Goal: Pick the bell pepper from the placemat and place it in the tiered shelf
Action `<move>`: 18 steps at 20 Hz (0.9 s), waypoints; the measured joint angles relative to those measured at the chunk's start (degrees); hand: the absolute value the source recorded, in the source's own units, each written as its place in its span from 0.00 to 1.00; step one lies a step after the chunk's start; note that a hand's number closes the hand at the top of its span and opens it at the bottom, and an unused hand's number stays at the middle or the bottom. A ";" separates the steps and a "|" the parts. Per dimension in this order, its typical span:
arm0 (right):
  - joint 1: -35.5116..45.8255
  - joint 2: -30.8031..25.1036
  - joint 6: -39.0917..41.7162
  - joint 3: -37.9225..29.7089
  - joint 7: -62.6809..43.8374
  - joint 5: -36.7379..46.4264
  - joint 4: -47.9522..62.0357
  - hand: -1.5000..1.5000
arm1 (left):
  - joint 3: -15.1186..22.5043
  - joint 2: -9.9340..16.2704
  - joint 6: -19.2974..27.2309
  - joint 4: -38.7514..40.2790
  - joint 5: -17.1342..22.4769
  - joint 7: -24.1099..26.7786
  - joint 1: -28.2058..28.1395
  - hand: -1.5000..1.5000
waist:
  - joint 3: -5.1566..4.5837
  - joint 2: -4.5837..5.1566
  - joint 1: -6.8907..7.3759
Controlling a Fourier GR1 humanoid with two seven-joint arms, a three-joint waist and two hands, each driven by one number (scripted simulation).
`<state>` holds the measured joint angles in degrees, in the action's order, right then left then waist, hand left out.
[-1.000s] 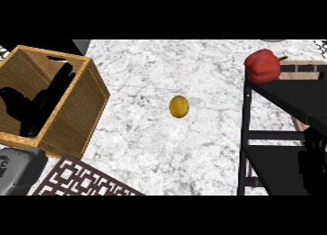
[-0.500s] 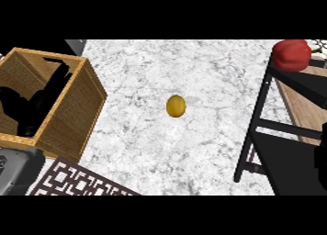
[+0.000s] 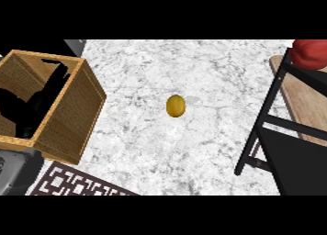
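Observation:
The red bell pepper (image 3: 312, 53) rests on the top of the black-framed tiered shelf (image 3: 308, 103) at the far upper right, partly cut by the view's edge. No hand touches it. My left hand (image 3: 34, 110) shows at the left in front of the wooden crate, open with fingers up, resting. Part of the patterned placemat (image 3: 78, 183) shows at the lower left with nothing on it. A dark mass at the lower right cannot be told apart from the shelf, and I cannot make out my right hand.
A large open wooden crate (image 3: 85, 105) stands at the left. A small yellow oval fruit (image 3: 176, 105) lies mid-counter on the marble top (image 3: 193, 151). A grey object (image 3: 7, 172) sits at the lower left corner.
The shelf and the pepper have slid toward the view's right edge, and the dark hand shape once at the lower right is no longer distinct. My left hand has stayed put.

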<state>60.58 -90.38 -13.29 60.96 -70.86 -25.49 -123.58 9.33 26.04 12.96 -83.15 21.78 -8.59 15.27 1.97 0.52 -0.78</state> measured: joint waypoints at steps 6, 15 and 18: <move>0.61 -2.46 -0.30 0.75 1.14 -0.84 -0.11 1.00 | -0.28 0.35 -0.29 -0.89 0.11 -0.25 -0.49 0.50 | 0.16 0.14 0.11; 0.11 -9.32 -2.91 2.55 4.19 1.04 2.84 0.00 | -0.89 0.18 0.00 -0.84 -0.03 0.22 -1.37 0.50 | 0.71 0.22 -0.76; 0.54 -10.54 -4.46 2.45 5.72 2.74 4.18 0.00 | -0.75 -0.18 0.02 -0.64 -0.18 0.54 -1.64 0.50 | 0.94 0.40 -0.64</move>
<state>61.13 -100.92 -17.75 63.41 -65.14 -22.74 -119.40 8.57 25.86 12.98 -83.79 21.61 -8.05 13.63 2.90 0.92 -1.43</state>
